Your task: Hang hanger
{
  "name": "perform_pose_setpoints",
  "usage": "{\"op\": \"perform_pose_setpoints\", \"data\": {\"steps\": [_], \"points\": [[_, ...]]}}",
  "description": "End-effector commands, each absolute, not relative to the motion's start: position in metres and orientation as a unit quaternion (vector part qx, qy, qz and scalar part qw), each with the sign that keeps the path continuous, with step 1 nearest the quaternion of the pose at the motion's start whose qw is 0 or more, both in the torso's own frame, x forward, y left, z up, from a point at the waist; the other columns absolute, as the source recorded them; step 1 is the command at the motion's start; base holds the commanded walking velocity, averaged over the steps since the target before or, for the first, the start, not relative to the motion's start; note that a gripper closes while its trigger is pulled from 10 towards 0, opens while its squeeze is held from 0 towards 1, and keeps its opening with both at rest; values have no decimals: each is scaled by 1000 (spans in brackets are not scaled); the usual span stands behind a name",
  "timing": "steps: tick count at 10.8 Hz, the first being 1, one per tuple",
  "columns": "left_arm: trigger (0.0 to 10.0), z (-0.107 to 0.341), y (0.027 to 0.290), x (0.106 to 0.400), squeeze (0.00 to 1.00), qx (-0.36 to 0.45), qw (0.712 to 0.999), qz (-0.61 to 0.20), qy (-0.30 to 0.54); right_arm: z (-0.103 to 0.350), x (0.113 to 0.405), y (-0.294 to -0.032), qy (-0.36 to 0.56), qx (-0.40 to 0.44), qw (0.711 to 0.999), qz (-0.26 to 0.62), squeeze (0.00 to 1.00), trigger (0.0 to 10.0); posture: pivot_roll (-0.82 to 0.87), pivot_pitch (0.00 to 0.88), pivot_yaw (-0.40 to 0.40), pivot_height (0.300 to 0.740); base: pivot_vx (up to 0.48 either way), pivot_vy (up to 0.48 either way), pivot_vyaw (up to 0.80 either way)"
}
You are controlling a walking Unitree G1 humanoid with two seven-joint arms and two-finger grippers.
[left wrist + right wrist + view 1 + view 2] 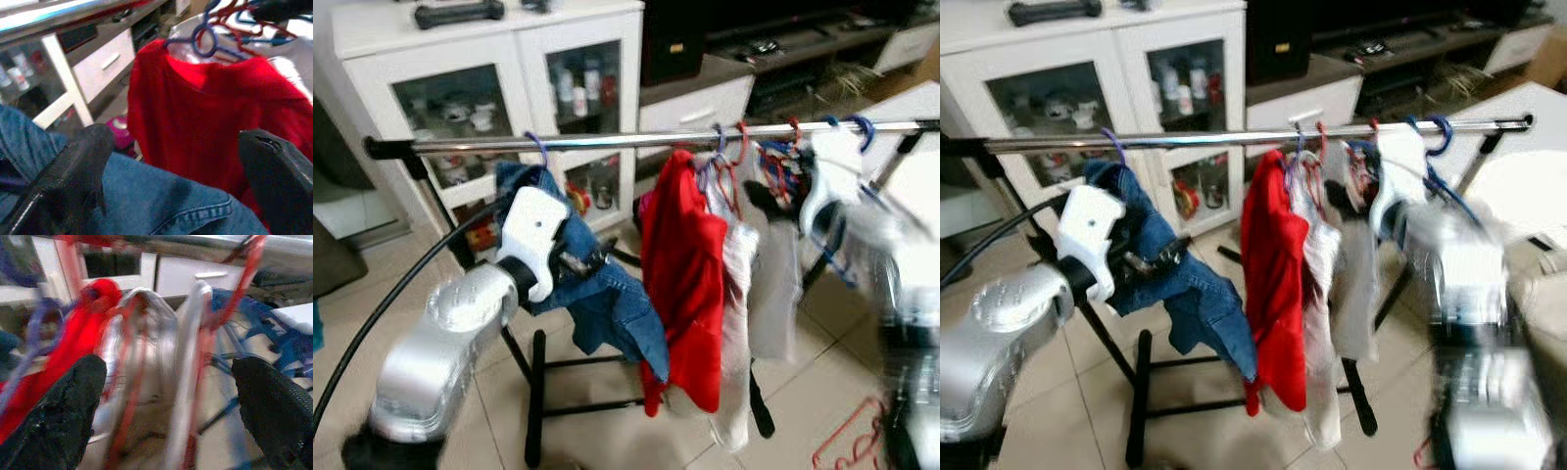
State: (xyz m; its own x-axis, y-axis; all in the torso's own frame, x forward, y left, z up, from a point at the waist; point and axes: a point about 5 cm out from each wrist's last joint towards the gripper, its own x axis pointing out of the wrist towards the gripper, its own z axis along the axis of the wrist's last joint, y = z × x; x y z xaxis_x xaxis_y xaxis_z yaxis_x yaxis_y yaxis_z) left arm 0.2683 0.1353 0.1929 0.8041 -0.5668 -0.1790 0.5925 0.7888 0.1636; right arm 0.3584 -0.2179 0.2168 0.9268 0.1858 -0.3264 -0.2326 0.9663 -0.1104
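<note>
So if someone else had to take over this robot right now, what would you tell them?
Left gripper: open, at the denim garment, whose purple hanger hook is already over the rail.
Right gripper: open, raised toward the hangers at the rail's right end, blurred.
Also hung: red shirt, pale garments.
Left: confirm the denim hangs steady; a red hanger lies on the floor.

A home – clothes rail [636,140], white cabinet [489,88], tiled floor [607,431].

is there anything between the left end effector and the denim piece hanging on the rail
Nothing visible. The left end effector is open right at the denim garment, its fingers spread either side of the fabric. The garment's purple hook is already over the rail; the red shirt hangs beside it.
</note>
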Motion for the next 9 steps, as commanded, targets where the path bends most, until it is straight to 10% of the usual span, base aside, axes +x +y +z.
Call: {"op": "perform_pose_setpoints", "data": {"steps": [1,2,9], "points": [[10000,194,133,268,153,113,933,-335,68,219,364,-219,169,-80,975,122,918,10000,32,57,2,740,0,0,0],[10000,194,126,260,0,133,907,-393,77,223,371,-225,195,-77,969,129,0,10000,35,55,-5,740,0,0,0],[10000,174,109,255,0,157,880,-440,88,213,368,-243,241,6,965,102,0,10000,-19,0,21,740,0,0,0]]}}
